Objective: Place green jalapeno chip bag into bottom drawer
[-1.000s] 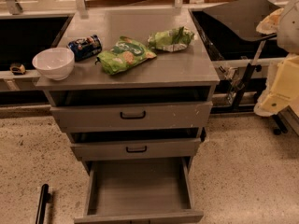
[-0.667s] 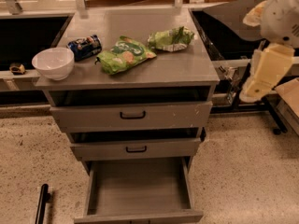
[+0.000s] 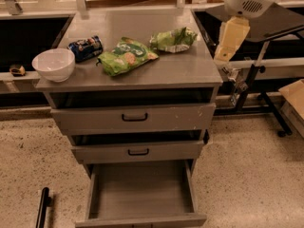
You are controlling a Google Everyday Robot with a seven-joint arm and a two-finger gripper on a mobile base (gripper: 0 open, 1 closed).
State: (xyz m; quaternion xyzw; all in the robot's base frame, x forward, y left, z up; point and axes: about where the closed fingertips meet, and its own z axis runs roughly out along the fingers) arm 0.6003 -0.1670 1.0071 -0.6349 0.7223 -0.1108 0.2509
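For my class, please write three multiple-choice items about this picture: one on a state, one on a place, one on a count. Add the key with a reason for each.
1. What state is the bottom drawer in?
A. shut
B. taken out of the cabinet
C. pulled open

2. Where is the green jalapeno chip bag?
A. in the bottom drawer
B. on the cabinet top, back right
C. on the floor

3. How many snack bags lie on the cabinet top?
A. one
B. two
C. four

Key:
1 C: its bare grey floor shows.
2 B: it lies on the top, left of the gripper, which hangs by the cabinet's right edge, apart from it.
3 B: the crumpled bag plus the bright-green bag printed with chips.
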